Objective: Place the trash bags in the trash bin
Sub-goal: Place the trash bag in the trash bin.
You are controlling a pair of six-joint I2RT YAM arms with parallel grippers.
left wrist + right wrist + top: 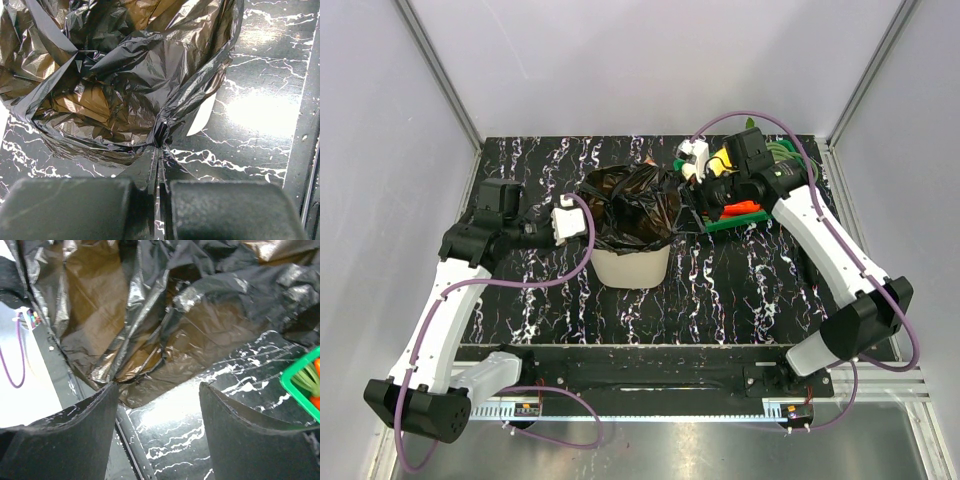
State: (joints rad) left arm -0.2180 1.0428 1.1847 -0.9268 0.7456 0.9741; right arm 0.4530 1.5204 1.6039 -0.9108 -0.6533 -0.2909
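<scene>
A crinkly black trash bag (638, 205) lies spread over the mouth of the cream trash bin (630, 268) in the middle of the table, and part of it spills over the right rim. My left gripper (575, 222) sits at the bin's left side, shut on a pinched fold of the bag's edge (161, 134). A sliver of the bin's wall (202, 120) shows under the plastic. At the bag's right side, my right gripper (688, 163) is open. Its fingers (95, 410) stand wide apart above the table with nothing between them, and the bag (150, 315) lies just ahead.
A green tray (740, 222) with vegetables stands right of the bin, under the right arm; its corner (300, 385) shows in the right wrist view. The table (750, 290) is black with white marbling. Grey walls close off the back and both sides.
</scene>
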